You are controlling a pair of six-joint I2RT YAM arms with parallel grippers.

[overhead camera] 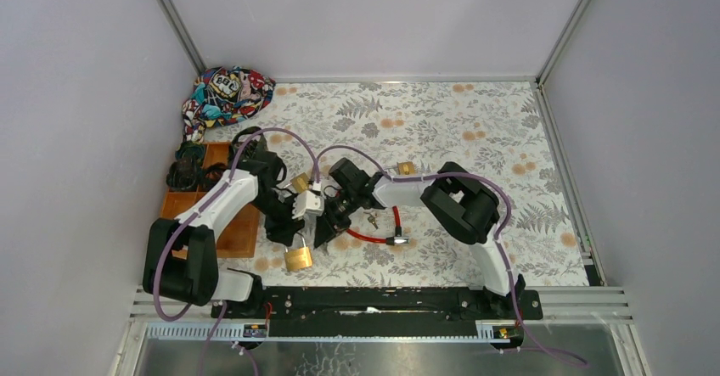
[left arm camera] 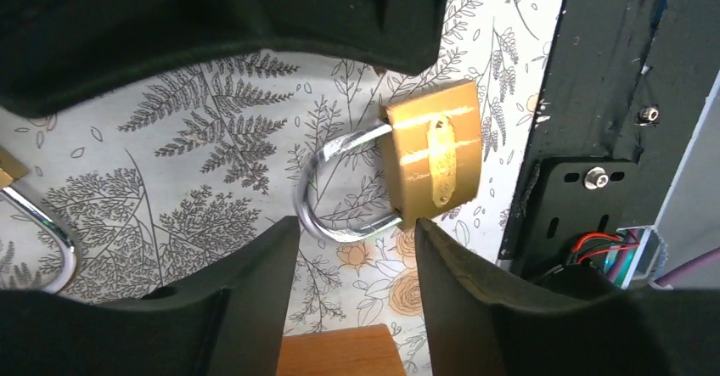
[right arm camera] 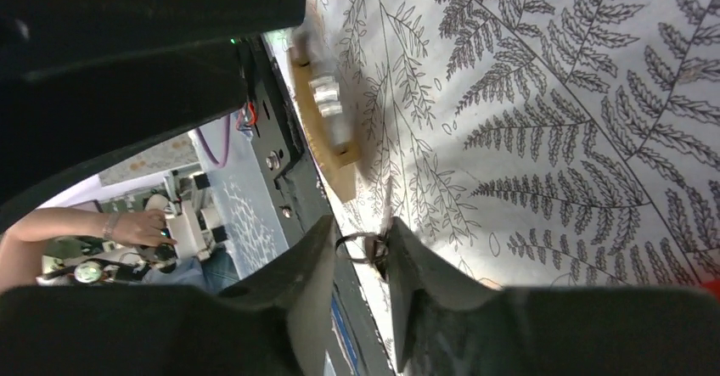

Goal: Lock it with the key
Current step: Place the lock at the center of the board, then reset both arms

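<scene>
A brass padlock lies flat on the floral table near the front, its steel shackle closed. In the left wrist view the padlock's body lies just beyond my fingers. My left gripper is open and empty, hovering just above it. My right gripper sits close to the right of the left one. In the right wrist view it is partly open around a small key with a wire ring. The key's blade points toward the blurred padlock.
A red cord with more keys lies right of the grippers. Two more brass padlocks lie further back. A wooden tray stands at the left and a patterned cloth bag at the back left. A black rail runs along the front edge.
</scene>
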